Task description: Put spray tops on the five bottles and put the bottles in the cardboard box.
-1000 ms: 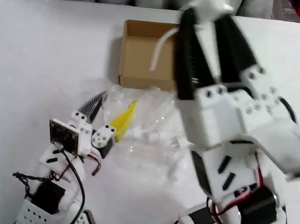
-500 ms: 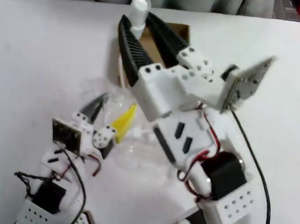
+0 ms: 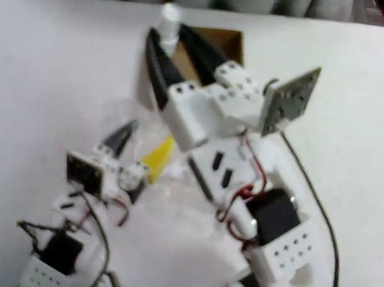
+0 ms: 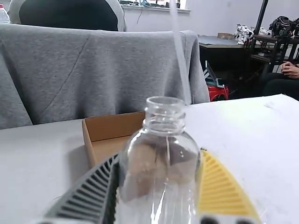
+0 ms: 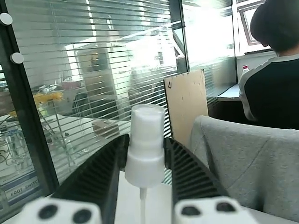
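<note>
Spray top high over the box side, bottle mouth waiting below

My right gripper [image 5: 145,141] pinches the spray top [image 5: 145,149] by its collar, dip tube [image 4: 180,51] hanging straight down. My left gripper [image 4: 160,157] is closed around the clear bottle [image 4: 161,121], which stands upright with its mouth open. The tube drops just past the rim, on the side away from the cardboard box [image 4: 105,128], so the top needs to come back toward the bottle. The tube's tip shows beside the rim, so I can tell it is not in the mouth.
</note>
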You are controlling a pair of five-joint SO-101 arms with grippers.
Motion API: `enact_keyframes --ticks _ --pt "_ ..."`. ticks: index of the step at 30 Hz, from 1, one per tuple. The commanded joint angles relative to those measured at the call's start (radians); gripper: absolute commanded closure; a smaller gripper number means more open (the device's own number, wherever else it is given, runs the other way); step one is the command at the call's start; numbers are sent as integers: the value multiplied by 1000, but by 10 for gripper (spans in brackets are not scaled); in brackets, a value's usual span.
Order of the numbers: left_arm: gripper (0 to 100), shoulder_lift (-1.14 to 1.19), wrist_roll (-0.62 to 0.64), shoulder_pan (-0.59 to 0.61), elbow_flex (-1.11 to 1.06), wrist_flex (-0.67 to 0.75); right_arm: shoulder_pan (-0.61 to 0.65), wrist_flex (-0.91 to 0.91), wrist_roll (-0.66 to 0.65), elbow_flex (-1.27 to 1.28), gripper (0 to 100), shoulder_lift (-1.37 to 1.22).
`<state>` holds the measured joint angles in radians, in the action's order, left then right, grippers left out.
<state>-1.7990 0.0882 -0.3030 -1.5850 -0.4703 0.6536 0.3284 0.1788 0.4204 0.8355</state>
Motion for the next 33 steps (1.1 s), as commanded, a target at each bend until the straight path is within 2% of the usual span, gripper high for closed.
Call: enact_keyframes --ticks 1,20,33 --pt "979 -19 9 -15 12 41 5 -85 8 26 982 2" --pt "979 -19 9 -15 12 41 7 -85 5 -41 982 -5" --pt "979 -19 9 -15 11 41 8 -81 8 123 982 7"
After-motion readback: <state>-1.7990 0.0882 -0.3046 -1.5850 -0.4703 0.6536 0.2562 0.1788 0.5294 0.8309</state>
